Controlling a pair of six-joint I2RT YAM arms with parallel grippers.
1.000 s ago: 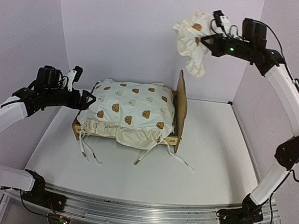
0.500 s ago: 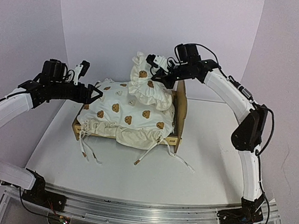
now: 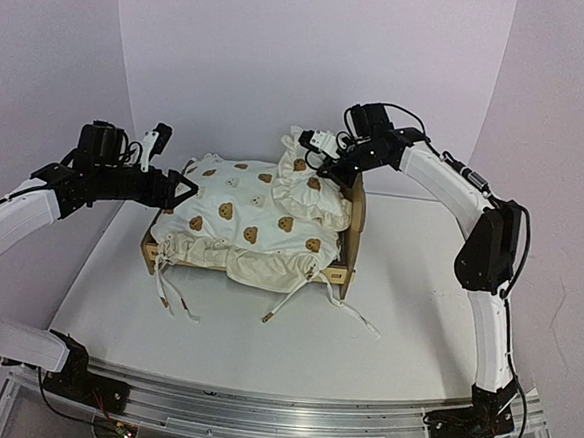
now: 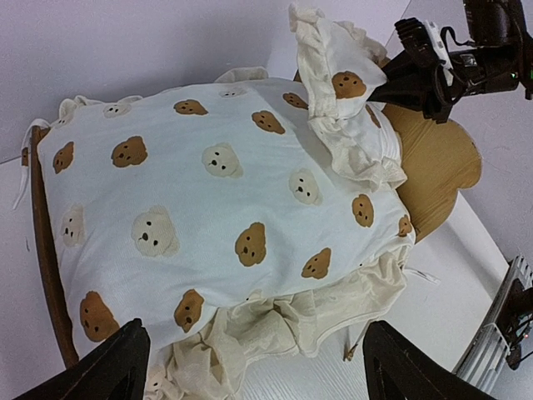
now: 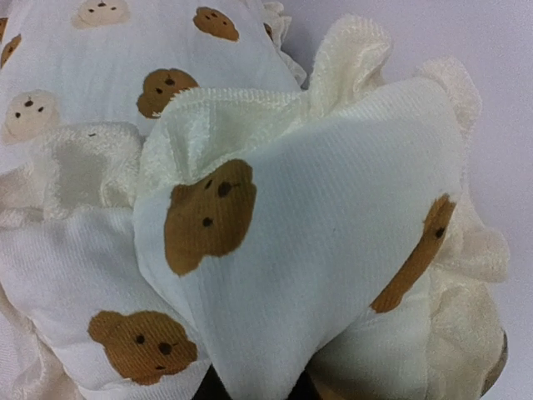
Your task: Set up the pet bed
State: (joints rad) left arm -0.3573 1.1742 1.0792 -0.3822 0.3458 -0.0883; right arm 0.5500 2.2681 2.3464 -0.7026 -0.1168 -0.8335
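Your bed [image 3: 333, 275] sits under the cushion [image 3: 242, 216]. It looks light and stiff (likely to slide), so grip the bare headboard [image 3: 359, 184]. The left gripper [image 3: 181, 188] gapes beside the cushion. The right gripper [image 3: 328, 164] meets the pillow [image 3: 312, 188] atop the cushion, and I can't tell whether it grips.

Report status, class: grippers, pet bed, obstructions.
Left gripper open, beside cushion. Right gripper at pillow, grip unclear. Pet bed cushioned, pillow at headboard. No obstruction seen.
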